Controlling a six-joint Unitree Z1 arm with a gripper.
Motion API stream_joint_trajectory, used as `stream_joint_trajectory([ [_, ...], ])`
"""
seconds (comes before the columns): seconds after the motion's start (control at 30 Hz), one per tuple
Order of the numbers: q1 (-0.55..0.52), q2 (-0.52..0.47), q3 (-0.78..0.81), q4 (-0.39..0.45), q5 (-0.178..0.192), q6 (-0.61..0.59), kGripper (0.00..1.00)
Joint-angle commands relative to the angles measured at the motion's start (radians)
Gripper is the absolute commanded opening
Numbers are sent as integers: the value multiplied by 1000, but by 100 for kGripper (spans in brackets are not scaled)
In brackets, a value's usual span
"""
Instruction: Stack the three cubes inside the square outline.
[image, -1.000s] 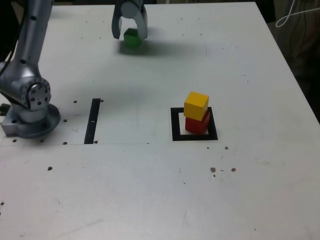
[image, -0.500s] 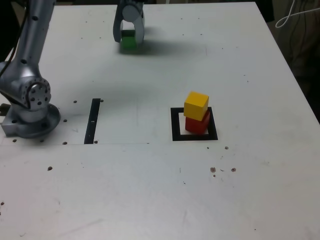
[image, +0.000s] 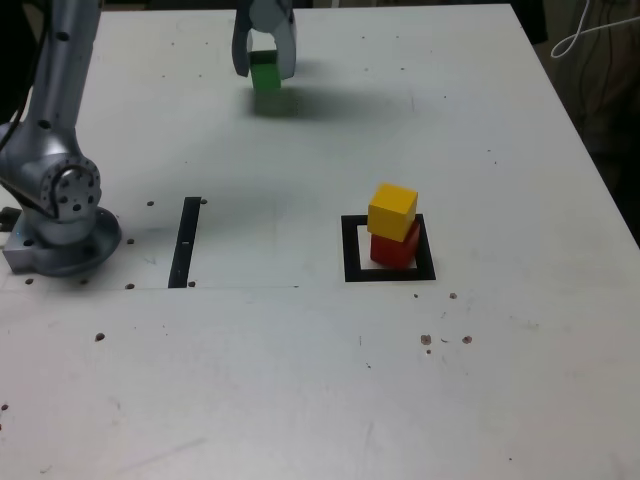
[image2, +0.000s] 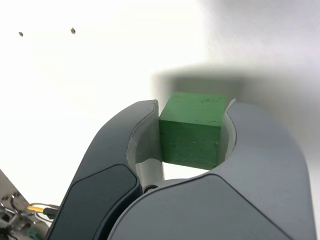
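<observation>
From over here I count three small solid-coloured cubes, one square outline and one arm. The thick black square outline with the white centre lies on the white tabletop, with one narrow straight black strip well apart from it, toward the exterior view's left. Inside the outline sits the red cube, and the yellow cube rests on top of it, a bit askew.

The third, the green cube, is up near the far edge of the table, in the one grey, curved-fingered pincer. That pincer is closed on it, a finger against each of two opposite sides, no wider apart than the cube itself.

A second ago the fingers stand wider around the green cube; now they have it pinched. The red and yellow pair hasn't budged.
</observation>
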Motion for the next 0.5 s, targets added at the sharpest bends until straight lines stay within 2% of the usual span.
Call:
stream_joint_trajectory([
  [0.0,-27,-43,-9,29,1,-8,17],
  [0.3,-211,-135,-108,187,4,-81,17],
  [0.47,-323,-177,-146,237,1,-139,17],
])
